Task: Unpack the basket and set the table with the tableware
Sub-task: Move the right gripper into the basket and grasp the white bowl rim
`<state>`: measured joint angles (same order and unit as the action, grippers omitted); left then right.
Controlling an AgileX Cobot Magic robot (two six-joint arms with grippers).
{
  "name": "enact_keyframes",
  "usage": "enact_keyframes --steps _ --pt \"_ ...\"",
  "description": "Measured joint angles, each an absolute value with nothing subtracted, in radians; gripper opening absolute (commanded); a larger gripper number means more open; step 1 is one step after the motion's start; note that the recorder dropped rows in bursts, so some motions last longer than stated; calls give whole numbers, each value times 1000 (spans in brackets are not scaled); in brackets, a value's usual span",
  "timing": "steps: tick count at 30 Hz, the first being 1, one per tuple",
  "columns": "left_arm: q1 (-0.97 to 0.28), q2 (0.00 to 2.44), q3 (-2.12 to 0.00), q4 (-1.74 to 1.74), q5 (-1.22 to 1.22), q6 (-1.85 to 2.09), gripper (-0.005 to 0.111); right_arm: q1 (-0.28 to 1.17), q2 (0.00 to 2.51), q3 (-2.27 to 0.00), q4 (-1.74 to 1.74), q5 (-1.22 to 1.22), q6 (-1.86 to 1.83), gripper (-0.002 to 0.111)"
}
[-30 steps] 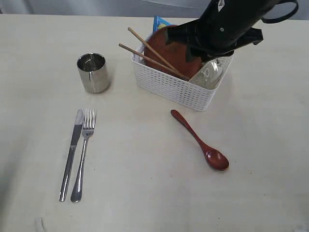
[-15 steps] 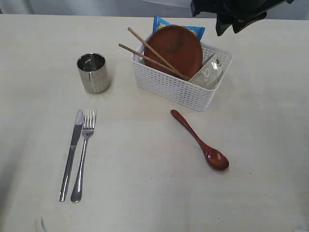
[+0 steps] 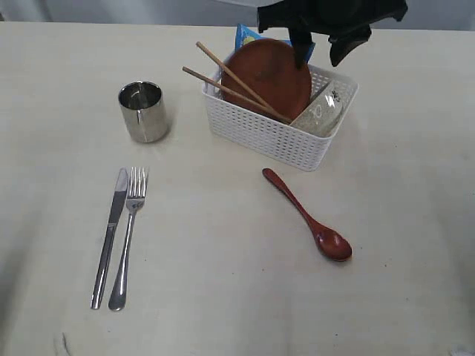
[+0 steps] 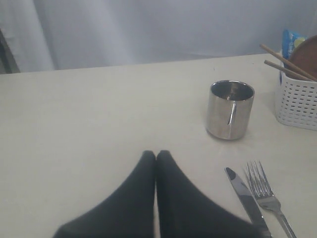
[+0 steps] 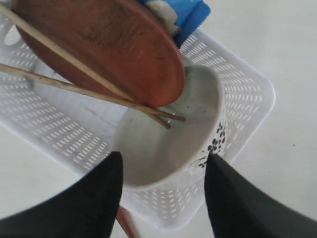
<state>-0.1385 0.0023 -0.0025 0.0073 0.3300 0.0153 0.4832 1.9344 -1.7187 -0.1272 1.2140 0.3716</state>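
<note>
We note the right fingers (image 5: 233, 198) spread wide and empty over the bowl (image 5: 158, 148) in the basket (image 3: 267, 133), evidently positioned to grasp it; the left fingers (image 4: 143, 198) are pressed together, holding nothing.

Only extras I can spot: a blue snack packet (image 3: 244, 33), mostly hidden, just its top corner poking up; the right wrist view shows a bit of white print on it; at the back there's a pale grey backdrop (image 4: 148, 29), looks like softly folded fabric
</note>
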Motion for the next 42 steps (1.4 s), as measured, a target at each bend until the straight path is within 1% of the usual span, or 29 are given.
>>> enact_keyframes --steps 2,5,10,11,15,16,24,42 --pt "-139 2 -2 7 330 15 0 483 1948 -1719 -139 1214 388 52" --pt "-139 2 -2 7 330 15 0 483 1962 -1719 -147 1216 385 59" --pt "-139 2 -2 7 330 15 0 483 1979 -1719 -165 1218 394 59" --pt "-139 2 -2 7 330 15 0 483 1979 -1719 -173 1218 398 59" --pt "-139 2 -2 7 330 15 0 483 1984 -1719 -181 1218 420 50" --pt "-139 2 -2 7 330 15 0 483 1989 -1719 -181 1218 419 49" --pt "-139 2 -2 7 330 15 0 483 2013 -1647 -207 1220 419 49" --pt "-139 2 -2 7 330 15 0 483 2048 -1642 -211 1216 419 49"
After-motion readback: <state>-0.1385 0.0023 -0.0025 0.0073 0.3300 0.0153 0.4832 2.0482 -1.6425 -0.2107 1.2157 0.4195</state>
